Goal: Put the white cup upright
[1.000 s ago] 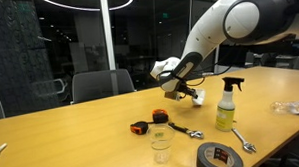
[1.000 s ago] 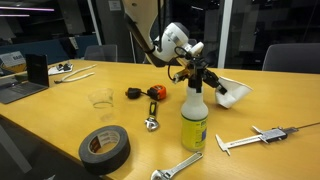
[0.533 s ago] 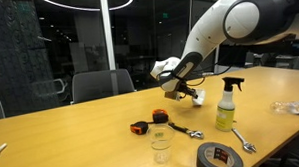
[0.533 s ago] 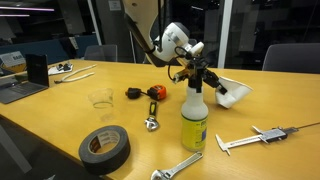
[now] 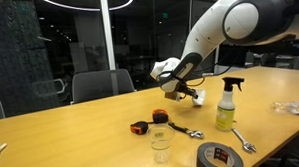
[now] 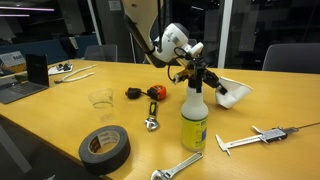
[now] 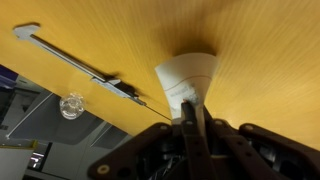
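In an exterior view the spray bottle's trigger head [image 6: 194, 86] stands in front of the claw [image 6: 203, 78] but does not hide where its fingers meet the white cup [image 6: 234, 96]. In the wrist view those dark, blurred fingers cover the cup's near end, so its base cannot be seen. The tape roll [image 5: 219, 159] and the wrench [image 6: 176, 169] are cut off by the bottom edge, the calipers [image 6: 262, 138] and plastic bottle [image 5: 290, 108] by the right edge, and the small clear thing [image 7: 71, 105] by the bench [image 7: 250, 40] is too blurred to name.
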Available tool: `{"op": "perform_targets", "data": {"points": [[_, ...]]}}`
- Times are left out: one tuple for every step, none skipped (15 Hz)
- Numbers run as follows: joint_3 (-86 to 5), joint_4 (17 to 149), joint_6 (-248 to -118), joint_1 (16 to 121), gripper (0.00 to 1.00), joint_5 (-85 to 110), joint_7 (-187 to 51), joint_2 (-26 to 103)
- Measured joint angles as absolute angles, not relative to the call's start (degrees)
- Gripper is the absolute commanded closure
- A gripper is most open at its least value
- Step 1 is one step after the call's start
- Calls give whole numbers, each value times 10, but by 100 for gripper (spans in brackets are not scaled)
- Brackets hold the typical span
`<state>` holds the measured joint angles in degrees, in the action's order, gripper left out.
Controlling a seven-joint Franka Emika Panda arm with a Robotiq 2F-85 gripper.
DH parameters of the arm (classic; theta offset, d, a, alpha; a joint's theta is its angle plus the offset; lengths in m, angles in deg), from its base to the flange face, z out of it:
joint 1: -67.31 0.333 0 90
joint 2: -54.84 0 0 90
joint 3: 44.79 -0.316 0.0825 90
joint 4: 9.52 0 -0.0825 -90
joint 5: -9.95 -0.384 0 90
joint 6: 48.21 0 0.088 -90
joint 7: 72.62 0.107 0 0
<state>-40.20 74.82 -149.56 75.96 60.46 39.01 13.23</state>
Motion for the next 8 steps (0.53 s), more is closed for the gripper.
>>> {"op": "perform_targets", "data": {"points": [[-402, 748, -1495, 760, 96, 605, 391, 132], [-401, 748, -1494, 761, 96, 606, 391, 131], [-401, 747, -1493, 761, 96, 606, 392, 131], [-401, 747, -1491, 762, 96, 607, 394, 130], [-400, 746, -1488, 763, 96, 608, 396, 129], [-400, 746, -1486, 763, 96, 609, 400, 128], [-399, 746, -1483, 764, 96, 612, 403, 126], [-399, 746, -1481, 765, 96, 614, 406, 125]]}}
